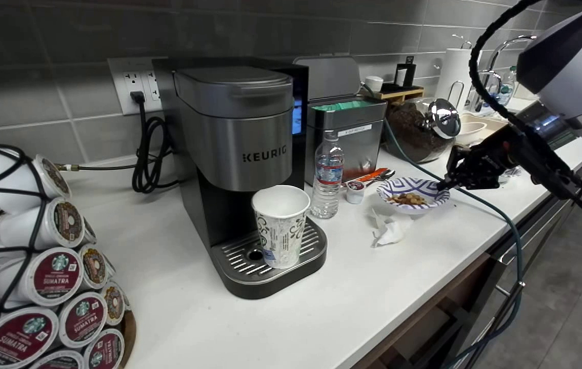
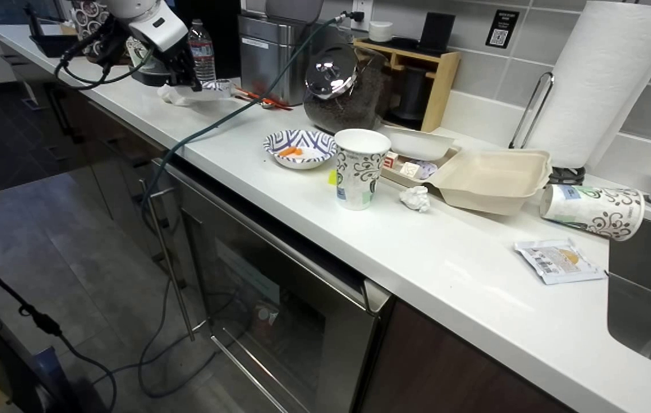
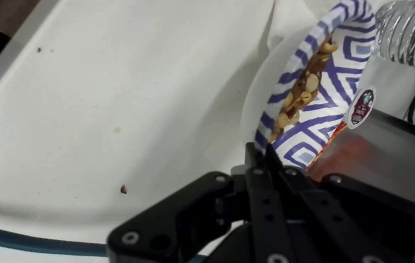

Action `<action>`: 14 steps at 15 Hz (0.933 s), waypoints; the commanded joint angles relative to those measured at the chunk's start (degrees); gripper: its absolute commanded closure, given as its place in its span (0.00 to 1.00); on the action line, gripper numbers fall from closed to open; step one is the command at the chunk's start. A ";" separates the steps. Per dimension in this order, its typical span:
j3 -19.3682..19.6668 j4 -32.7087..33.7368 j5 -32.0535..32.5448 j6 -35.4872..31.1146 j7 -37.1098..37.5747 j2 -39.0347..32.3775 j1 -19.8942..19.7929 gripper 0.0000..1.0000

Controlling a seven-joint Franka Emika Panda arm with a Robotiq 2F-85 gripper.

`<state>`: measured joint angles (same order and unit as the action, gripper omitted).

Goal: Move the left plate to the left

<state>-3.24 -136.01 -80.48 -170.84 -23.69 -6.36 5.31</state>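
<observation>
Left plate, a shallow round dish patterned in purple-blue and white, is pinched at its rim between the tips of the black, angular claw. Nuts, rounded and curved, huddle along one side of it. Just beside it on the smooth white worktop lies thin crumpled paper; near it stand a ridged clear-plastic bottle and a boxy metal bin.

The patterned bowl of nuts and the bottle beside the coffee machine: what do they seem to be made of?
The patterned bowl: probably smooth, perhaps coated paper; its rim is thin and the pattern looks printed.
The bottle: most likely clear, glossy plastic; its wall is transparent and ribbed.
</observation>
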 commanded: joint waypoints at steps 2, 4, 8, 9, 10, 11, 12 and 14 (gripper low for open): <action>-0.06 5.83 -4.34 -2.43 -4.42 -6.01 -0.39 0.99; 0.23 6.94 -4.14 -3.07 -5.40 -7.25 -0.73 0.72; 3.54 2.29 6.33 0.41 -1.09 -4.65 -2.00 0.51; 5.27 -0.26 10.87 2.97 -0.72 -2.32 -2.80 0.42; 6.82 -1.73 14.22 4.68 -2.53 -0.38 -3.71 0.36; 8.38 -3.14 17.82 8.98 -5.04 2.07 -5.09 0.29; 9.81 -3.95 19.61 12.26 -8.83 4.63 -6.69 0.20; 12.72 -4.26 20.96 20.27 -15.38 9.35 -9.85 0.05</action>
<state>6.32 -136.45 -62.64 -160.84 -31.10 -6.32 -0.40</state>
